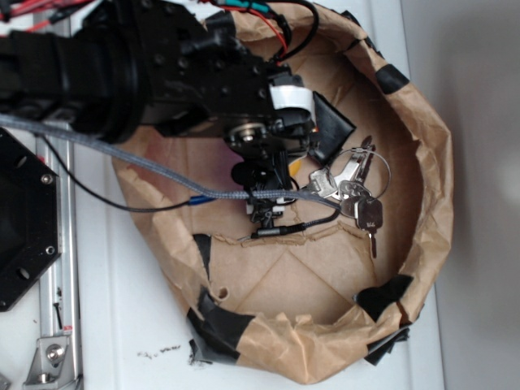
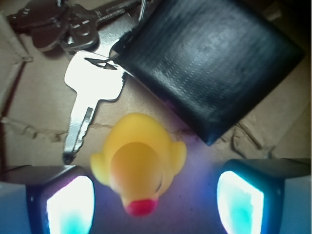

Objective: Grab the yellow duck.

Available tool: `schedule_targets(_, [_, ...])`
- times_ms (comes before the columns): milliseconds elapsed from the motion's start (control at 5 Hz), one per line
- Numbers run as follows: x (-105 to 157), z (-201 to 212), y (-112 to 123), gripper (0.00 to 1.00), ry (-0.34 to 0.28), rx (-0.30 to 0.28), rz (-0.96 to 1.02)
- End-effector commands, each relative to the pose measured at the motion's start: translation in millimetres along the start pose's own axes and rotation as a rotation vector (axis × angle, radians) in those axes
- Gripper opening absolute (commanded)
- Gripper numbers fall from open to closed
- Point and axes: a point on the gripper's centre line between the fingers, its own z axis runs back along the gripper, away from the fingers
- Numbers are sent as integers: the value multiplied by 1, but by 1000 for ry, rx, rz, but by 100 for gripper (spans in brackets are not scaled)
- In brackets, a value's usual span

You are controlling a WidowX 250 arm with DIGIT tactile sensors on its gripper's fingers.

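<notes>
The yellow duck (image 2: 139, 163) shows in the wrist view, low and centre, its orange-red beak pointing toward the camera. It sits on the brown paper floor between my gripper's (image 2: 153, 202) two glowing pads (image 2: 70, 204), closer to the left one. Neither pad touches it, and the jaws stand wide open. From the exterior view my gripper (image 1: 264, 207) hangs down inside the paper-lined basket (image 1: 426, 179), and the arm hides the duck.
A black square wallet (image 2: 209, 63) lies just beyond the duck, nearly touching it. A bunch of silver keys (image 2: 92, 87) on a ring lies to its left. In the exterior view the keys (image 1: 357, 199) and wallet (image 1: 331, 122) lie near the basket's right wall.
</notes>
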Motion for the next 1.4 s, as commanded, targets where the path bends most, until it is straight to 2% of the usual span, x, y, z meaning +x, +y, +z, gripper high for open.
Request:
schedule_targets(0, [11,1,-2,100,-23,-5,-15])
schedule_targets(200, [8,-1,-5,81,-16,-9,-9])
schedule_targets(400, [4,-3,-2,0,-12,-6,20])
schedule_targets(600, [-2,-8,4,0,4,-13,39])
schedule_targets(1200, [-5,0,4,0,-2,-18,51])
